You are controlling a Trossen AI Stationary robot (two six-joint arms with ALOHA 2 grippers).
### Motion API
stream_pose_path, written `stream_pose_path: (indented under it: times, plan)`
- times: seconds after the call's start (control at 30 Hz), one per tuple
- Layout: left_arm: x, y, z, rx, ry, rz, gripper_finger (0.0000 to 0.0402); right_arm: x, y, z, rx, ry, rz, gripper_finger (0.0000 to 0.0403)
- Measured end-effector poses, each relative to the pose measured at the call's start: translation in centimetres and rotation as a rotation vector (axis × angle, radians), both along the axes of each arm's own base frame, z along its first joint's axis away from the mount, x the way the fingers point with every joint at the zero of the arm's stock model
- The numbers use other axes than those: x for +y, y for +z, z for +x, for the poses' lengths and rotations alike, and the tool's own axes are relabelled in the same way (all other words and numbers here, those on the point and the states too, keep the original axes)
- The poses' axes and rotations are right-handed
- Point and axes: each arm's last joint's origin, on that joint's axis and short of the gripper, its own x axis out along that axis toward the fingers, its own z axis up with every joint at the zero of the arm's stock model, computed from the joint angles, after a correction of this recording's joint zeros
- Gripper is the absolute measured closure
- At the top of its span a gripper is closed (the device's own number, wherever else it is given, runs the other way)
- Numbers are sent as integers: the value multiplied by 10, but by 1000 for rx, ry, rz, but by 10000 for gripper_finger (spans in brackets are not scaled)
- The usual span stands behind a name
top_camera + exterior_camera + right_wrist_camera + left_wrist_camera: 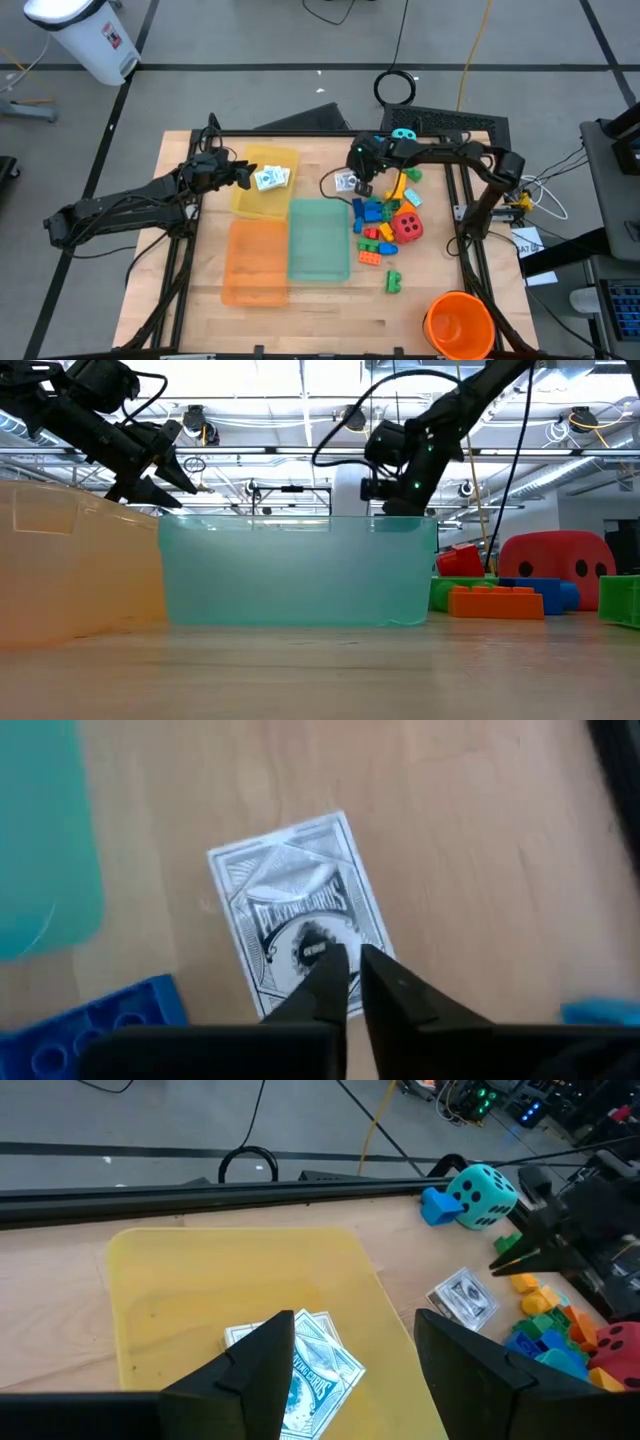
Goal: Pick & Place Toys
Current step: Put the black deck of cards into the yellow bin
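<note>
Two arms: right gripper (361, 186) poised over a loose card pack; left gripper (245, 175) over the yellow tray (250, 203).
Key relation: white card pack (300, 913) flat on the bare wooden table (190, 300), directly under the right fingertips, which sit at the pack's edge nearest the wrist; pack's body stretching away from the tips.
Pack axis: long side slightly skewed to the finger line in the right wrist view, not square with it.
Pack position: at 9 o'clock of the brick pile (378, 225), at 12 o'clock of the teal tray (318, 262), between yellow tray and pile.
Nearer arm: right, by far; left well apart across the yellow tray.
Right claw: nearly closed, only a sliver between the tips, nothing seen between them; touching the pack or just above, cannot tell.
Left claw: half spread, empty, above card packs already lying in the yellow tray.
Materials: card pack boxed, glossy, printed with a fine pattern, thick enough to grip by its sides; bricks hard, studded plastic; red die (407, 227) and teal die (481, 1193) rounded, dotted; trays translucent, smooth-walled.
Still out: most bricks, both dice.
</note>
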Motion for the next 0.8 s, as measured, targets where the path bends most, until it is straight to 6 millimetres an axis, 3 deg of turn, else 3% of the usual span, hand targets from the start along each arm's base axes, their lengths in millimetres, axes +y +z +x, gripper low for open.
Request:
stream_pose_path:
  times: [0.2, 0.4, 0.5, 0.63, 0.8]
  plan:
    - [0, 0, 0, -1, 0, -1, 188, 6, 3, 5, -16, 156, -102, 271]
    - [0, 0, 0, -1, 0, -2, 188, 5, -20, 1, 6, 153, -96, 130]
    - [0, 0, 0, -1, 0, -1, 188, 3, -26, 1, 0, 164, -73, 81]
    - [0, 0, 0, -2, 1, -2, 188, 2, -34, -1, -32, 179, 17, 50]
    - [0, 0, 0, -10, 7, -12, 188, -4, -48, -5, -54, 169, -30, 46]
